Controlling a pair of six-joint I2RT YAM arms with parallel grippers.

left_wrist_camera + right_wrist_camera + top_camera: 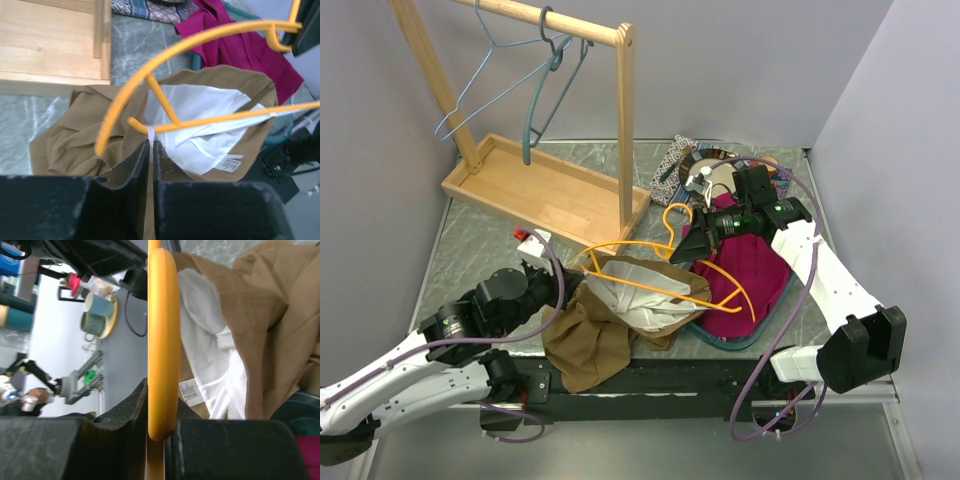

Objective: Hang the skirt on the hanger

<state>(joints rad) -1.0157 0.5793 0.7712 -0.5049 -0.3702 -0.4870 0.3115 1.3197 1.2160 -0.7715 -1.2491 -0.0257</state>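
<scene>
We are squeezing the yellow hanger [161, 340] tight in our right tool [161, 415]. The hanger is reaching across the open top of the brown skirt [590, 340], where its white inside is showing. The skirt is held up over the near edge of the counter [480, 250], around the middle. Our left tool [151, 150] is sitting at the skirt's top rim with its two fingers almost together. It is pinching the cloth. A pink cloth [750, 270] is lying toward the right edge.

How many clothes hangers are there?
3: orange hanger on the brown skirt; pale blue hanger and teal hanger hanging on the wooden rack. Others may be hidden.
</scene>
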